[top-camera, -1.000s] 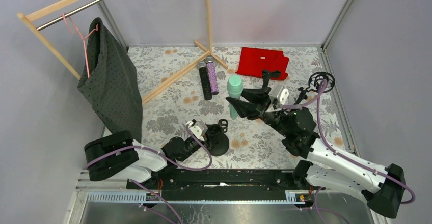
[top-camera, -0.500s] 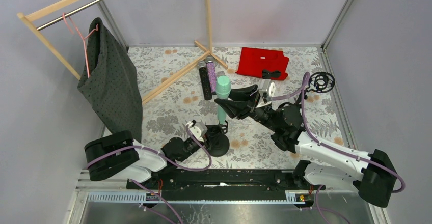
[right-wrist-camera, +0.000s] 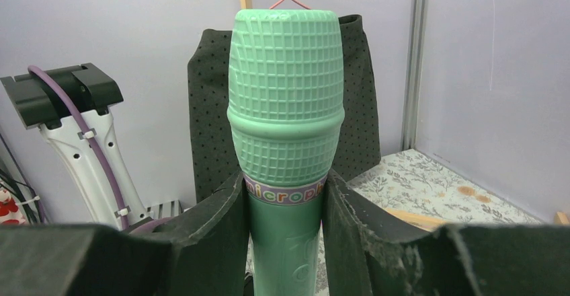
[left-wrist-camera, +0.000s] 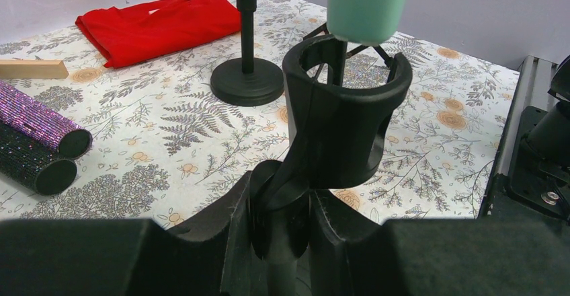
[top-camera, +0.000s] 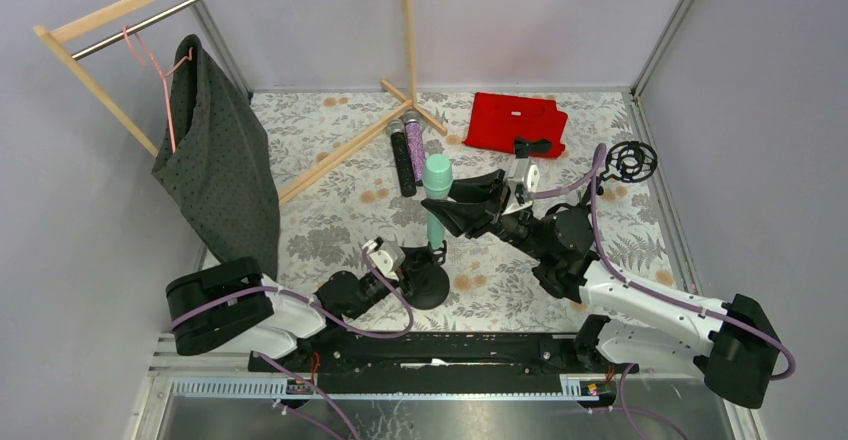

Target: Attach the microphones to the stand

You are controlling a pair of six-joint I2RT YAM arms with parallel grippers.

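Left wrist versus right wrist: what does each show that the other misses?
Left wrist only: the left gripper clamped on the stand under its clip, the purple microphone, black microphone and red cloth. Right wrist only: the right gripper shut on the mint-green microphone under its head, the dotted garment behind. Both: that microphone; the left wrist sees only its lower end, over the clip.

1. A light wooden clothes rack (top-camera: pixel 130 0) stands on a floral-patterned counter (top-camera: pixel 330 230).
2. Pale grey panel walls (top-camera: pixel 520 20) rise behind the rack.
3. A dark dotted garment (top-camera: pixel 215 160) hangs from the rack; a folded red cloth (top-camera: pixel 515 120) lies right of it.
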